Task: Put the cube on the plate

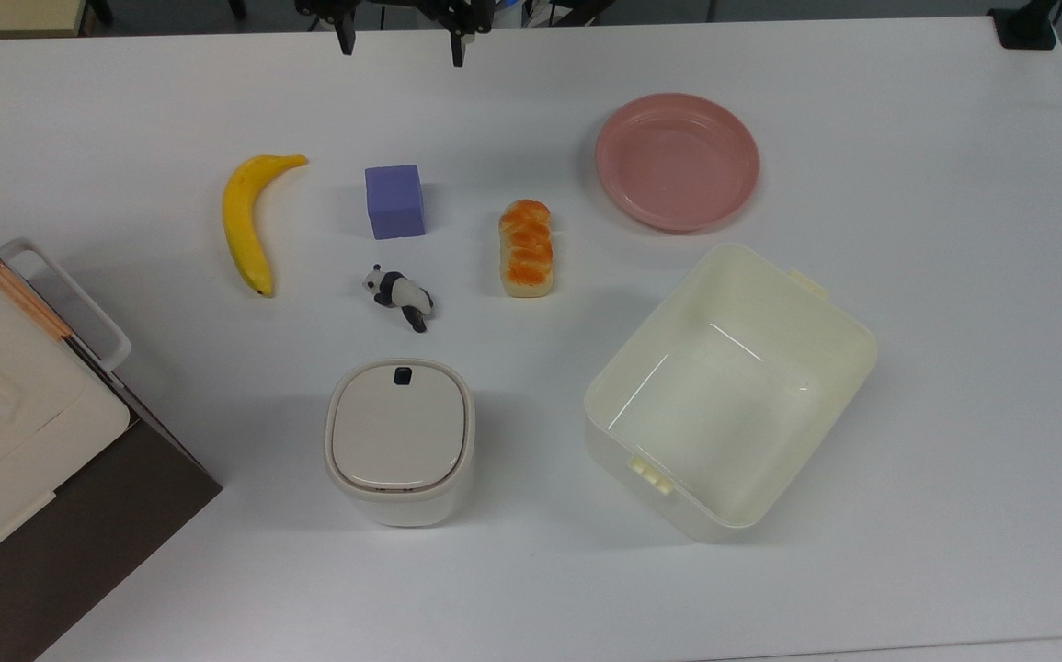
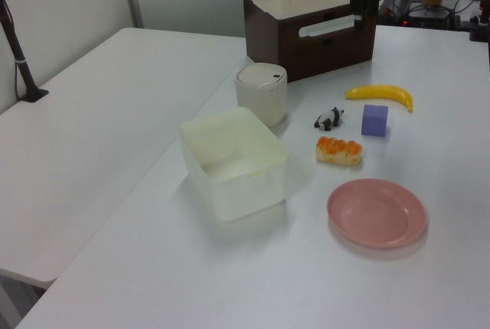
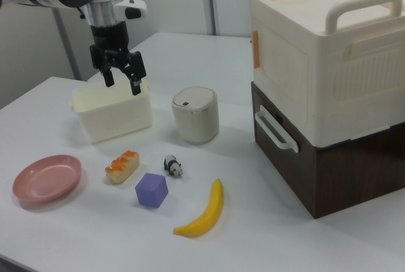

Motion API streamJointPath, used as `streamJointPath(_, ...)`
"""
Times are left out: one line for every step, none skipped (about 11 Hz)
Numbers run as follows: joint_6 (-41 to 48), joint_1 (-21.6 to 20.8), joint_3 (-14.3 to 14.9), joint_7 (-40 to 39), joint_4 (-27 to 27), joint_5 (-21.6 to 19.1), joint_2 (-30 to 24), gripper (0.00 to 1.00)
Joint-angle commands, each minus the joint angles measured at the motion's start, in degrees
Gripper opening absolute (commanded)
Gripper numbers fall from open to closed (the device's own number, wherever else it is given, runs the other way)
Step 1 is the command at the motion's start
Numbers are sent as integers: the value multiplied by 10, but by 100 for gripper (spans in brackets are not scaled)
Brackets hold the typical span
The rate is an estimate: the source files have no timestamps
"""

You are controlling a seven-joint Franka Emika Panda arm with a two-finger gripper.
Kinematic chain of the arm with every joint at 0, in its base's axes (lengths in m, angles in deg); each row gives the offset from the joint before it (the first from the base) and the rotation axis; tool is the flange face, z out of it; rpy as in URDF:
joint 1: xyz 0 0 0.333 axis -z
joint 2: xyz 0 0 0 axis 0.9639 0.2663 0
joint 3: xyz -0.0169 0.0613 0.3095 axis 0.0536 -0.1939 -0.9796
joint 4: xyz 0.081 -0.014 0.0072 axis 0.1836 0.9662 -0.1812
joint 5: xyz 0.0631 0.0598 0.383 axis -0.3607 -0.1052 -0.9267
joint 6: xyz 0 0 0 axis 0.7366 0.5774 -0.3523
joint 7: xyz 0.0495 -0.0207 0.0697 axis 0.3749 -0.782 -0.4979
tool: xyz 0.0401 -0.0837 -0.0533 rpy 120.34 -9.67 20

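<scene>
The cube (image 1: 394, 201) looks light, stiff and matte (grippy); take it across two opposite flat sides. The gripper (image 3: 121, 78) hangs above, spread wide.

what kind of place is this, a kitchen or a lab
Most likely a robotics lab: a robot arm's gripper hangs over a plain white table set with toy props like a panda figure and bread loaf.

Tool (image 3: 122, 81) raised, pointing down, fingers spread.
</scene>
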Motion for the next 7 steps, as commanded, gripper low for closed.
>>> streamJointPath(11,-1,8,-41,6,-10,-1,100)
streamJointPath(6,1,9,-77,28,-9,-6,100)
streamJointPath(6,9,10,-106,42,-9,-13,100)
streamJointPath(3,20,10,-124,56,-8,-15,100)
streamJointPath(-10,28,10,-137,72,-9,-15,100)
streamJointPath(-30,32,10,-138,110,-7,-19,100)
streamJointPath(-65,32,10,-136,155,-5,-21,100)
